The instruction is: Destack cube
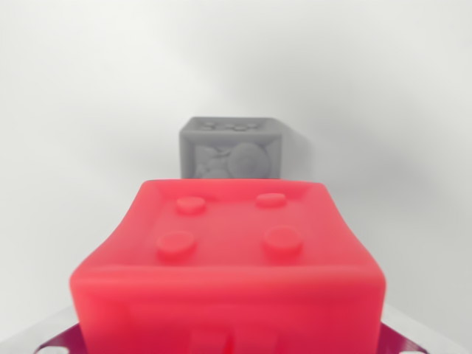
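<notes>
Cube (228,273), red, fills our wrist view right up close, grey cube (231,147) apart beyond it, and we cannot tell whether our fingers pinch it.

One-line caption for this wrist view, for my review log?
Wrist view: red cube with four top studs fills the foreground, a grey cube standing apart behind it on a white surface.
</notes>
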### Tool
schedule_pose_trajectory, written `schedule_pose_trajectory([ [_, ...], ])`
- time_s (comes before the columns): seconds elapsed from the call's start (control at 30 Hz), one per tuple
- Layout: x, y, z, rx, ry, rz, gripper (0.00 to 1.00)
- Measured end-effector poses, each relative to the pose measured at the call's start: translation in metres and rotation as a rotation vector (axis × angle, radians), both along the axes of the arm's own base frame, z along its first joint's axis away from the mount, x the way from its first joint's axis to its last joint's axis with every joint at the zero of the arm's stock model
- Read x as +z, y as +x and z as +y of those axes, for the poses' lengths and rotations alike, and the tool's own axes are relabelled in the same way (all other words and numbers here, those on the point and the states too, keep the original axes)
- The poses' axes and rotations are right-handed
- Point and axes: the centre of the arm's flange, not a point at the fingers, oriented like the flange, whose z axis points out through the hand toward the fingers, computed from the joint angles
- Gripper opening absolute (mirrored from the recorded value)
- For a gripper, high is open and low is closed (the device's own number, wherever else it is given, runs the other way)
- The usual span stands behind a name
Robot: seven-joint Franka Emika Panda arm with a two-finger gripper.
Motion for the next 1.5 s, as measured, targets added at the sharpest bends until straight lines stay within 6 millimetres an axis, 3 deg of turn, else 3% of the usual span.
schedule_pose_trajectory([
  [1.5,-0.028,0.016,-0.082,-0.349,-0.001,0.006,0.0],
])
